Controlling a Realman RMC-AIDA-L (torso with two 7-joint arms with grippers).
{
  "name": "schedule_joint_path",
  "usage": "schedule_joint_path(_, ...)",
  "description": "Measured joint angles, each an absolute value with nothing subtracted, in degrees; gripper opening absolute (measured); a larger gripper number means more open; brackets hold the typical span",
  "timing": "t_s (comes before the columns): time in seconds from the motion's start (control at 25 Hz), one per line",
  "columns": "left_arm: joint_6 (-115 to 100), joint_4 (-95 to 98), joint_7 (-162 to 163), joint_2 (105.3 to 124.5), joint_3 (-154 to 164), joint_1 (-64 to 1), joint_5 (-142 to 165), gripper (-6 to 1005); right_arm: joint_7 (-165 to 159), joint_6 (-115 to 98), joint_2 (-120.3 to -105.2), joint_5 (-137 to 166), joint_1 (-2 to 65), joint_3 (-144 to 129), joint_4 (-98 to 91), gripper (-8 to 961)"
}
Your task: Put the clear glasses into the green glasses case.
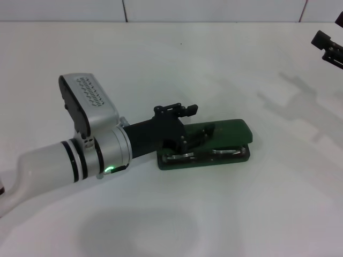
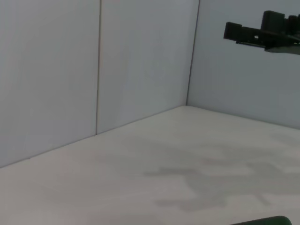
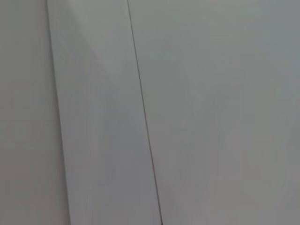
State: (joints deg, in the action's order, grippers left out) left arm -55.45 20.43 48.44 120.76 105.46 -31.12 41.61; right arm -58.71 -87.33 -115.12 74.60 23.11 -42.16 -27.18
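Note:
The green glasses case (image 1: 225, 131) lies at the table's centre, its lid lowered most of the way over the base. Through the front gap, the clear glasses (image 1: 224, 152) show as pale glints lying inside the base. My left gripper (image 1: 194, 122) is at the case's left end. One finger (image 1: 177, 110) stands behind the lid and the other rests on top of the lid, so the fingers are apart. A sliver of the case (image 2: 267, 221) shows in the left wrist view. My right gripper (image 1: 328, 45) hangs parked at the far right, away from the case, and also shows as the right gripper (image 2: 262, 32) in the left wrist view.
White table (image 1: 177, 59) all around the case, with a tiled wall (image 1: 161, 9) along the back. The right wrist view shows only pale wall panels (image 3: 187, 112).

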Motion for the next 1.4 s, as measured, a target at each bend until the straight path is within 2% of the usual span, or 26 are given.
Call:
schedule_joint_path(0.36,-55.37,19.31,46.26,120.76,107.05,-30.96,41.08,598,-58.71,-86.68,-115.14,74.59,23.27,-42.36,-27.17,869)
schedule_joint_path(0.6,-73.73,20.67,45.15,119.66,104.55,-29.38,31.47,598,-58.73,-87.24,-115.03,74.65,23.35,-42.25,-27.27,869)
schedule_joint_path(0.68,-83.3,21.08,44.93,118.87,101.43,-28.83,29.61,598,-59.27,-88.84,-114.84,74.66,23.84,-42.32,-28.05,869)
schedule_joint_path(0.72,-93.76,21.95,45.78,117.2,97.18,-28.68,29.41,598,-60.03,-89.96,-114.68,74.78,24.17,-42.51,-28.76,869)
schedule_joint_path(0.76,-93.76,21.95,45.78,117.2,97.18,-28.68,29.41,598,-60.98,-90.99,-114.43,74.9,24.59,-42.79,-29.72,869)
schedule_joint_path(0.84,-98.68,22.25,47.51,115.0,95.77,-29.19,29.68,598,-63.79,-93.07,-113.73,76.62,25.59,-44.96,-32.25,869)
schedule_joint_path(0.92,-99.88,20.69,48.86,112.62,95.63,-30.12,31.59,598,-66.82,-96.09,-111.99,80.97,28.28,-51.05,-33.82,869)
schedule_joint_path(1.04,-97.87,13.75,47.15,111.26,95.34,-30.52,42.37,598,-67.59,-98.86,-111.09,85.34,31.95,-59.62,-32.29,869)
schedule_joint_path(1.24,-96.53,12.53,43.95,111.92,94.79,-27.16,43.92,598,-65.77,-96.17,-114.49,90.49,32.42,-62.44,-32.31,869)
schedule_joint_path(1.4,-96.15,12.77,43.69,112.14,93.72,-25.92,43.82,598,-64.65,-95.68,-115.1,90.65,32.25,-62.78,-32.5,869)
